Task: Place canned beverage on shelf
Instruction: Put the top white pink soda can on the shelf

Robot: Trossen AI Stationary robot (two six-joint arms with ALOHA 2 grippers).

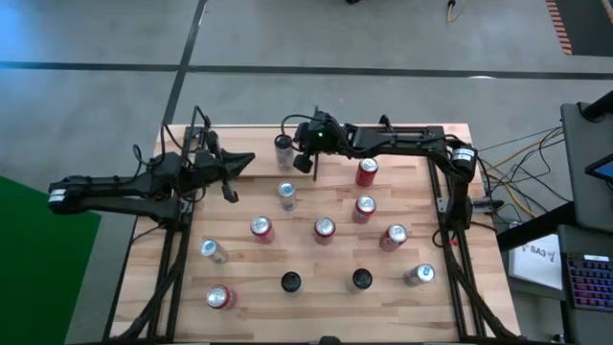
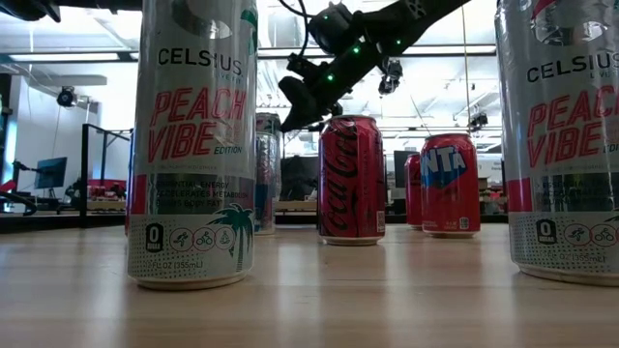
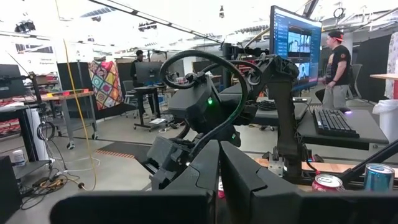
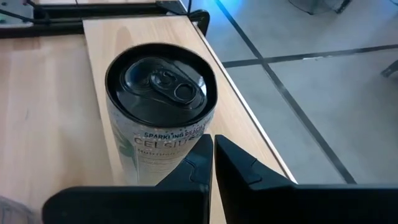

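Both claws pressed together, holding nothing.
Right claw (image 1: 305, 163) hovers upper centre beside a silver black-topped Celsius can (image 4: 160, 112) on the light wood plank shelf (image 1: 412, 220); left claw (image 1: 233, 195) centre-left.

red cans (image 1: 367, 172), light wood shelf (image 1: 402, 196)

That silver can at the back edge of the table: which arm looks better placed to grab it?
The right arm, probably. Its pincer hangs shut just beside that silver can, which fills its wrist view. The left pincer, also shut, sits farther away, over bare wood.
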